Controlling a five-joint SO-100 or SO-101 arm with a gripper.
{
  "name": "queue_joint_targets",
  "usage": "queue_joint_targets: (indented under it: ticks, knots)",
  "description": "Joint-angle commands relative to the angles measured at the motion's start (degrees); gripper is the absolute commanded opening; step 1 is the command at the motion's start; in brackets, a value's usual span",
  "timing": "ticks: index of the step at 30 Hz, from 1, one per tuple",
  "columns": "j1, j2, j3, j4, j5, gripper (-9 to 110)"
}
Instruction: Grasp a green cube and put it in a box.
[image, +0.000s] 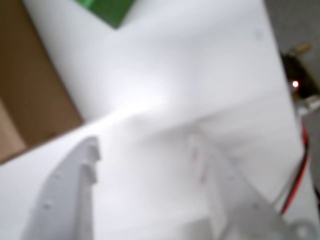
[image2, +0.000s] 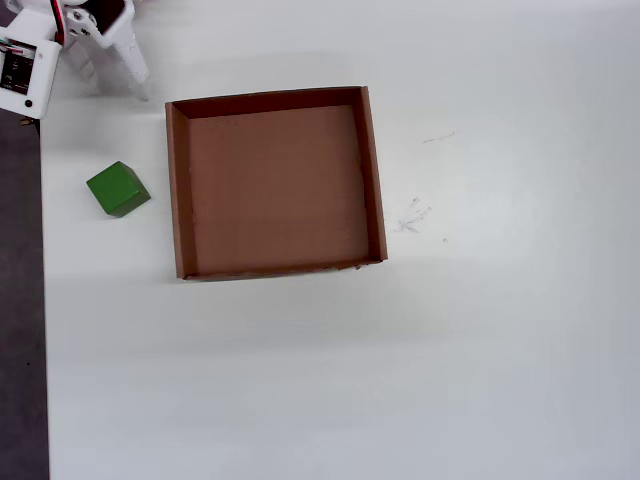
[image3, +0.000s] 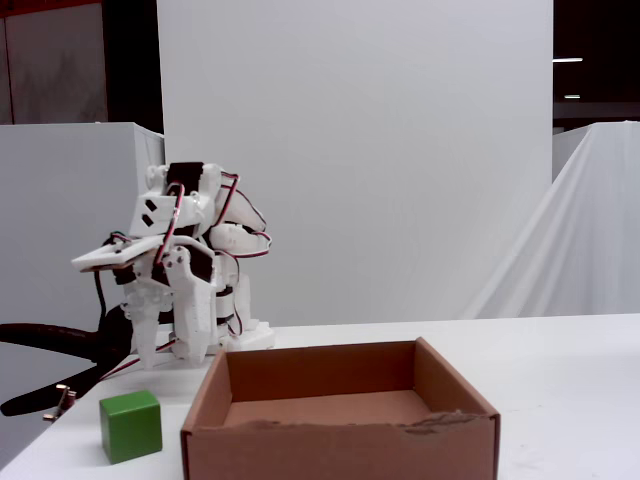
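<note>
The green cube (image2: 118, 189) rests on the white table, just left of the box (image2: 176, 190) in the overhead view and apart from it. The box, a shallow brown cardboard tray, has nothing in it. In the fixed view the cube (image3: 131, 425) stands left of the box's front wall (image3: 340, 450). My arm is folded at the table's far left corner, and my gripper (image2: 135, 75) points down at the table behind the cube. In the blurred wrist view my gripper (image: 144, 144) is open and holds nothing. The cube (image: 107, 10) is at the top edge and the box (image: 30, 85) at the left.
The table's left edge (image2: 42, 300) runs close beside the cube. A black clamp with cables (image3: 50, 345) sits left of the arm's base. A circuit board with a red light (image: 296, 84) lies off the table's edge. A white backdrop panel (image3: 350, 150) stands behind.
</note>
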Motion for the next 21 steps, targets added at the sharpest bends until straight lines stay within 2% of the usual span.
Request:
queue_joint_targets:
  ticks: [1, 21]
  knots:
    - [0.4, 0.4, -0.4, 0.4, 0.3, 25]
    - [0.8, 0.4, -0.4, 0.4, 1.3, 25]
